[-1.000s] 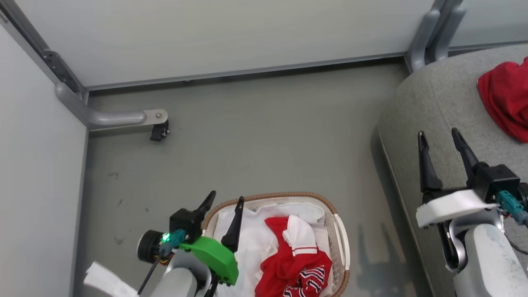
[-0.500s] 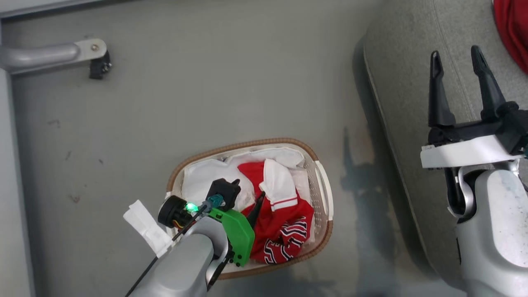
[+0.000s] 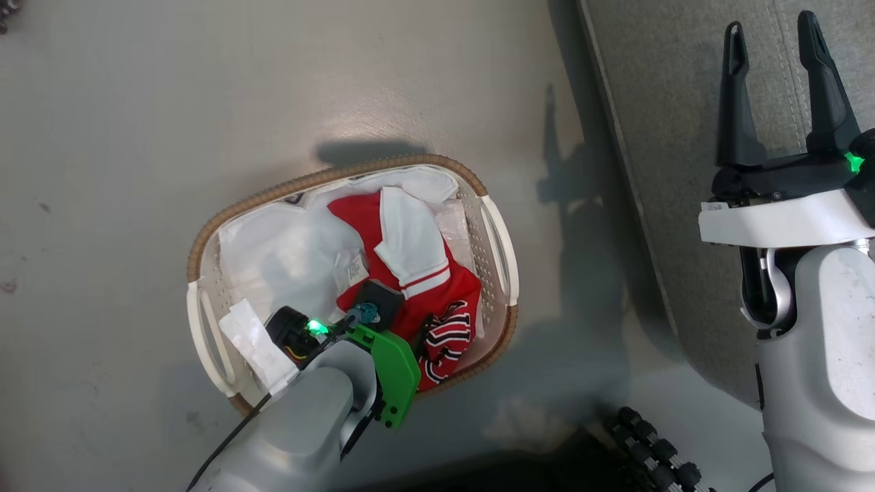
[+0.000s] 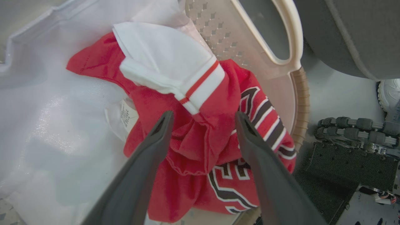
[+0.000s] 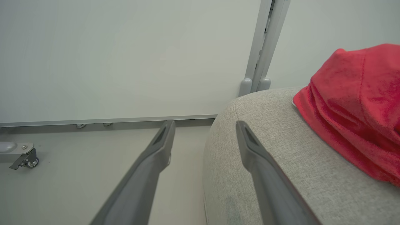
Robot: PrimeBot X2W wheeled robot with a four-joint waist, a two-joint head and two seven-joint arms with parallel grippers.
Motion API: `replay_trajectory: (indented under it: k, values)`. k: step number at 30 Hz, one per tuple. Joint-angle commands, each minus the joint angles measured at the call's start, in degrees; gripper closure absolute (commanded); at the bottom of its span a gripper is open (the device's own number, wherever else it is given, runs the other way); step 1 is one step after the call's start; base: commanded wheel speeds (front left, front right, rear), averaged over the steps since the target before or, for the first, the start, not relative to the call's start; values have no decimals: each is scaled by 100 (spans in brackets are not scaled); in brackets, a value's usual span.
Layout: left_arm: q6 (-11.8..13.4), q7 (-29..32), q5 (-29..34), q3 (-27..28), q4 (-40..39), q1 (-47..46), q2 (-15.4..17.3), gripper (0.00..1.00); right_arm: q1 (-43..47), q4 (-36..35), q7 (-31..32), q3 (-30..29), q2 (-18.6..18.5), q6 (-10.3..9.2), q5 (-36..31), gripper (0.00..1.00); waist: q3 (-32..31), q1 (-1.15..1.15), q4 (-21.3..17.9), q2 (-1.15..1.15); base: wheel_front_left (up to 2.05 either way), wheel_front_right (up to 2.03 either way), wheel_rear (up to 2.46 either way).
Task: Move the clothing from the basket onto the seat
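Glossy grey floor (image 3: 205, 102) covers the head view's left, with a small dark scuff (image 3: 8, 285) at its left edge; in the right wrist view a pale wall panel (image 5: 125, 56) spans the top; a grey metal post (image 5: 265, 40) stands upper right; a castor foot (image 5: 23, 156) sits lower left.

Basket (image 3: 484, 256) mouth open upward, centre of the head view, ringed by brown rim and side handles. Inside, the left half is flat white liner (image 3: 273, 253). The right half is heaped with clothing (image 3: 454, 288). Left gripper (image 4: 203, 114) fingers wide apart, flanking a red fold. Bare floor (image 3: 171, 102) upper left. Floor strip between basket and seat (image 3: 670, 137) passable. Dark base (image 3: 649, 444) blocks bottom right. Right gripper (image 3: 769, 27) spread over bare cushion. Red garment (image 5: 353, 109) heaped at right of the right wrist view.
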Motion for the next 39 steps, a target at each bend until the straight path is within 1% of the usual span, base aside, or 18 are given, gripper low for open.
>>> replay_trajectory:
  k: [1,5,12,13,14,15,16,18,19,27,31,39]
  values:
    - [26,-11,-87,-30,54,-151,40,0,-111,-33,-12,20,-11,-6,30,0,498,-1,-340,0,0,0,0]
    - [75,-5,-225,-123,197,-266,37,0,-137,-72,-12,78,-10,-6,50,0,639,-1,-384,0,0,0,0]
    - [-2,-195,-443,-297,298,-461,37,0,-200,-116,-11,147,-11,-6,65,0,768,-1,-432,0,0,0,0]
    - [-13,-242,-467,-333,294,-495,37,17,-202,-108,-11,150,-11,-6,55,0,769,-1,-429,0,0,0,0]
    - [-10,-298,-472,-362,281,-528,37,26,-202,-97,-11,150,-11,-6,43,0,765,-1,-423,0,0,0,0]
    - [-11,-364,-487,-387,262,-561,38,53,-199,-81,-11,152,-11,-6,31,0,751,-1,-412,0,0,0,0]
    - [-13,-412,-506,-415,252,-572,38,56,-192,-66,-11,156,-11,-6,14,0,732,-1,-400,0,0,0,0]
    - [-24,-528,-521,-507,232,-607,36,81,-166,-29,-11,171,-13,-6,-27,0,665,-1,-362,0,0,0,0]
    - [-26,-572,-536,-530,228,-620,36,100,-157,-13,-11,177,-12,-6,-37,0,631,-1,-345,0,0,0,0]
    - [10,-811,-674,-614,112,-503,35,100,-42,140,-11,204,-14,-6,-213,0,121,-1,-128,0,0,0,0]
    - [27,-851,-729,-612,-13,-334,34,100,93,245,-11,203,-14,-6,-358,0,-309,-1,21,0,0,0,0]
    - [82,-849,-334,-320,-465,18,43,100,449,458,-11,163,-15,-6,-625,0,-1312,-1,343,0,0,0,0]
